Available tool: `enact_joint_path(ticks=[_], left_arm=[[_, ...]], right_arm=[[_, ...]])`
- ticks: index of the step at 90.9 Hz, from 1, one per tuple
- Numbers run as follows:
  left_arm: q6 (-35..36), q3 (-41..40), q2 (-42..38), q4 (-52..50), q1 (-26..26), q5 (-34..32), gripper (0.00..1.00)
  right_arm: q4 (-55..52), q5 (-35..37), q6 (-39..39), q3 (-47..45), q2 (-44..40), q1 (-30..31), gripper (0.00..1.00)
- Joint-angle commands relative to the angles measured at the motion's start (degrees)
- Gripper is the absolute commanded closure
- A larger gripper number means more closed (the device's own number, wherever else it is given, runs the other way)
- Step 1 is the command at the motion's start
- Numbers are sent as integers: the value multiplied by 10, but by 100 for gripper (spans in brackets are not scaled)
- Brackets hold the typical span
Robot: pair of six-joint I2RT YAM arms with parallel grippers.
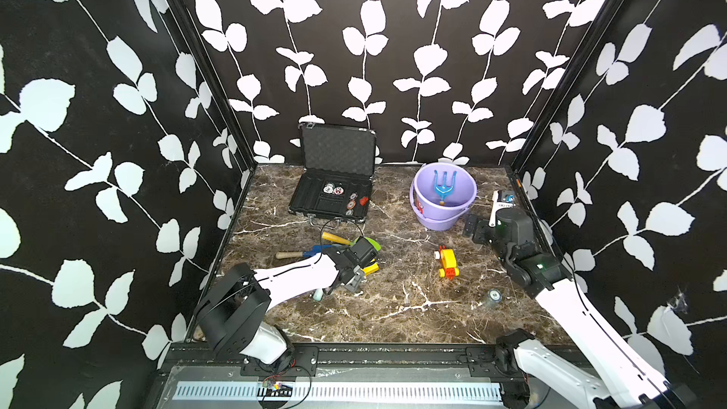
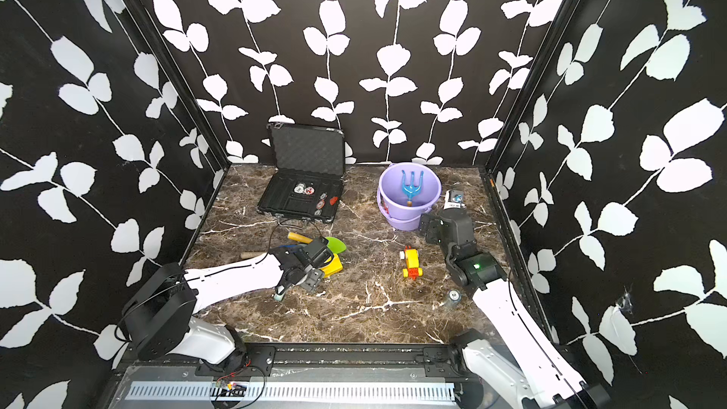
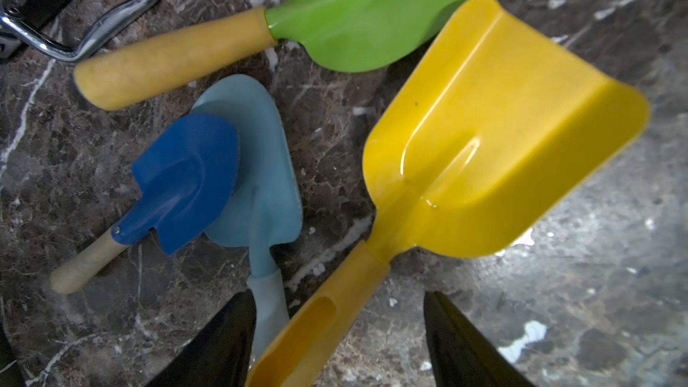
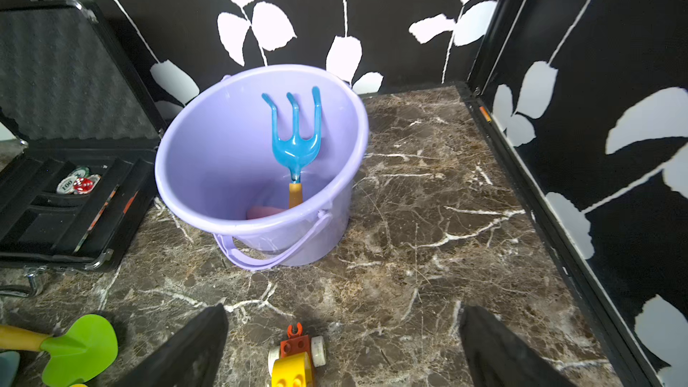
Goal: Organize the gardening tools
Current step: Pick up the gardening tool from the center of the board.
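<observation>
1. Left gripper point(image 3: 338, 294): jaws apart, straddling the yellow shovel point(image 3: 484, 143) handle, nothing clamped; likely lined up for a pinch. The light-blue shovel point(image 3: 260, 165), blue shovel point(image 3: 186, 180) and green shovel point(image 3: 365, 13) lie just beside.
2. Right gripper point(image 4: 343, 307): spread, empty, facing the bucket point(image 4: 208, 150).
3. Far side: the blue fork point(image 4: 296, 139) leans inside the bucket, handle down; judged the collection point.

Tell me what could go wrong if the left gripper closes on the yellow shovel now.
1. The left gripper straddles the yellow shovel at its handle, but the light-blue shovel has its handle right beside one finger. Closing may pinch or drag both.
2. The yellow blade's corner appears to overlap the green shovel, so lifting could shove it.
3. The dark-blue shovel rests on the light-blue one and might slide off if that one moves.
</observation>
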Motion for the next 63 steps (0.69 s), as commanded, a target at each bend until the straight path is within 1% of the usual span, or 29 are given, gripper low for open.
enact_joint_path(ticks=[1,19,26,31,49,63], left_arm=[[-3,9,9,-23,5,39,27],[-11,-2,38,2,5,75,34],[-11,-2,52,10,5,87,42],[-8,0,61,21,5,100,46],[0,6,76,58,4,126,47],[2,2,86,92,4,152,54]], right_arm=[[-6,27,6,-10,-18,-2,1],[-3,17,8,-13,-28,-2,1],[-3,12,10,-12,-21,-1,1],[-2,8,10,-11,-16,-2,1],[0,0,13,-6,3,-1,1],[0,-8,17,-6,3,-2,1]])
